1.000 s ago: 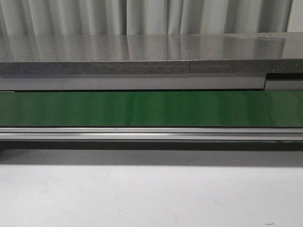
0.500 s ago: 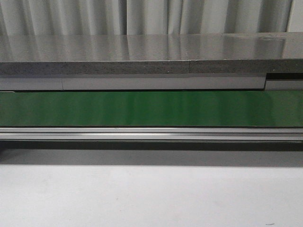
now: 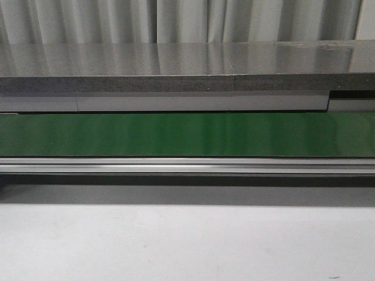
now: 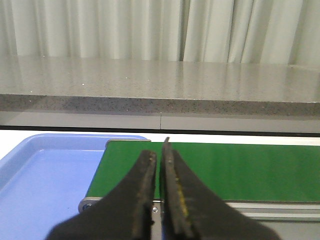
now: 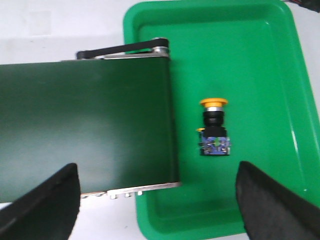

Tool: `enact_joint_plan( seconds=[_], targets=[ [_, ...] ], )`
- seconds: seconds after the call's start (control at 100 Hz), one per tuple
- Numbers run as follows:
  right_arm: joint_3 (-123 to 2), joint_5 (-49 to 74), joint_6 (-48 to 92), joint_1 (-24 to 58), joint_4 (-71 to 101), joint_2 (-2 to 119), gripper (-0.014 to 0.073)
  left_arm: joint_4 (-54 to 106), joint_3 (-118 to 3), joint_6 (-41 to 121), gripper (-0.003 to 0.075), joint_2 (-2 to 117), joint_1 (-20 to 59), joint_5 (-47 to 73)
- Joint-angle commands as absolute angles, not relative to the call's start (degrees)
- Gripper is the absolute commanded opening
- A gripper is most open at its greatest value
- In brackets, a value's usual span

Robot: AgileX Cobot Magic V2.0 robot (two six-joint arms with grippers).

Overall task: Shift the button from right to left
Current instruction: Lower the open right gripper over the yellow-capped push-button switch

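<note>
One button (image 5: pixel 214 128) in green tray (image 5: pixel 260 55), right-wrist only | right jaws spread | left jaws clenched, empty

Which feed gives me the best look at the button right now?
The right wrist view. The button lies on its side in the green tray, between the open right end effector fingers. The front view and left wrist view don't show it.

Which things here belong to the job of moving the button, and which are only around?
For the job:
- button, lying in the green tray
- right gripper, open
- left gripper, shut
- conveyor belt
- blue tray

Only around:
- grey counter
- curtain
</note>
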State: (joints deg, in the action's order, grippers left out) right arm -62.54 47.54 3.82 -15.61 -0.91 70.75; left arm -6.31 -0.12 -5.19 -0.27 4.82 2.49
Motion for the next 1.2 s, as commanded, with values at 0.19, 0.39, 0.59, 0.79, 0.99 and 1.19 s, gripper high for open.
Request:
enact_joint_plan(
  seconds=[0.19, 0.39, 0.59, 0.79, 0.99, 1.19],
  targets=[
    [-64.82, 38.56, 10.89, -23.67, -1.4, 77.86, 0.0593, -5.86, 2.28, -5.49, 0.0005, -2.34, 4.8, -2.16],
    [-67.6, 36.98, 13.87, -26.68, -0.67, 84.34, 0.0593, -5.86, 2.28, -5.49, 0.0005, -2.34, 4.8, -2.16],
    [-70.45, 38.42, 23.27, -27.29, 0.78, 90.14, 0.0593, -5.86, 2.28, -5.49, 0.0005, -2.34, 4.8, -2.16],
    [-70.79, 38.34, 25.15, -28.65, 1.66, 94.21, 0.0593, -5.86, 2.28, -5.49, 0.0005, -2.34, 4.8, -2.16],
    [-70.79, 38.48, 30.22, -32.0, 8.25, 96.94, 0.0593, -5.86, 2.28, -5.49, 0.0005, -2.34, 4.8, -2.16],
    [-70.79, 39.06, 37.08, -33.55, 15.23, 98.96, 0.0592, -5.86, 2.28, -5.49, 0.0005, -2.34, 4.8, -2.16]
  ],
)
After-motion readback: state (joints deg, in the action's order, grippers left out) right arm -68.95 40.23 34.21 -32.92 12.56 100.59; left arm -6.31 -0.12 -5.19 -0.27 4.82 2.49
